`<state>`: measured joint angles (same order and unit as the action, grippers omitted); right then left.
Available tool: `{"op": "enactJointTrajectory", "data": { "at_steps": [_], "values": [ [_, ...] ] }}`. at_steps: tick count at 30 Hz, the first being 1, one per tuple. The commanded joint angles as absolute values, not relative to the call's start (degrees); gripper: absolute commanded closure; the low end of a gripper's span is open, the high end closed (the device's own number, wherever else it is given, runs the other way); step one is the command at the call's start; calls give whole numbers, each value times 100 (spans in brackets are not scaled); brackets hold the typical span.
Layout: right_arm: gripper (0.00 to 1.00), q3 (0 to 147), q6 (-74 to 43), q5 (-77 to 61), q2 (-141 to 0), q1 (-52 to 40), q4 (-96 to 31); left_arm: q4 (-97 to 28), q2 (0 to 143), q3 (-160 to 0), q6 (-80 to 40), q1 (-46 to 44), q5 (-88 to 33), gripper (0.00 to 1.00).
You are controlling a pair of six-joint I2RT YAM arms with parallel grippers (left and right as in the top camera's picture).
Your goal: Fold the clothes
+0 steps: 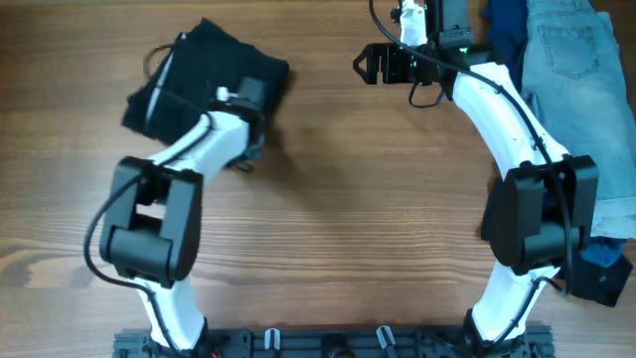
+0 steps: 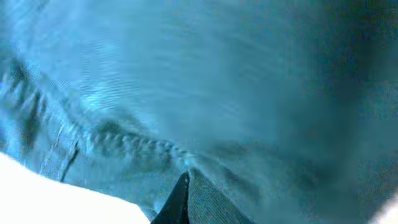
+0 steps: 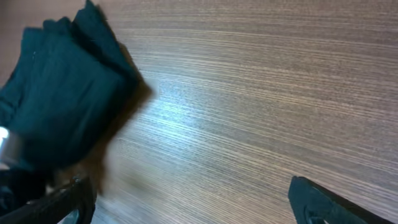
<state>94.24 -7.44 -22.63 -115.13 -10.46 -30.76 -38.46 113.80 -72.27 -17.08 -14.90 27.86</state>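
Black fabric shorts (image 2: 217, 74), folded, fill the left wrist view, stitched seam visible; bundle lies upper left on wooden bench (image 1: 328, 229); left jaws down on it, closed; right jaws spread wide over bench wood, gripping nothing; light-blue denim shorts (image 1: 581, 60) and dark blue garment (image 1: 505, 25) far right.

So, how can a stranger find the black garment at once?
Seen from above, go to the far left part of the wooden table. A folded black garment lies there, at the left pincer. It is the only black cloth; the light-blue denim shorts and a dark blue garment lie far right.
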Motion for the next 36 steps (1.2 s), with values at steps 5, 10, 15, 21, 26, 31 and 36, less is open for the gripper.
{"op": "enactJointTrajectory", "data": {
  "at_steps": [5,10,15,21,26,31,36],
  "values": [
    [0,9494,-751,-2182,-11410,-1041,-3017,-3315,11472,-7223,-1715,-5,3181,96],
    [0,9491,-749,-2182,-11410,-1041,-3004,-2681,11474,-7223,-1691,878,3175,96],
    [0,9491,-751,-2182,-11410,-1041,-3000,-1806,11478,-7223,-1664,1435,3103,96],
    [0,9494,-757,-2182,-11410,-1041,-3002,-895,11572,-7223,-915,1796,2836,96],
    [0,9491,-766,-2185,-11410,-1041,-3004,-718,11723,-7223,-766,1953,2853,96],
    [0,9494,-766,-2187,-11410,-1041,-3026,-644,11782,-7223,-768,2226,2856,51],
    [0,9491,-762,-2185,-11410,-1041,-2987,-823,11500,-7225,-764,2298,2902,0]
  ]
}}
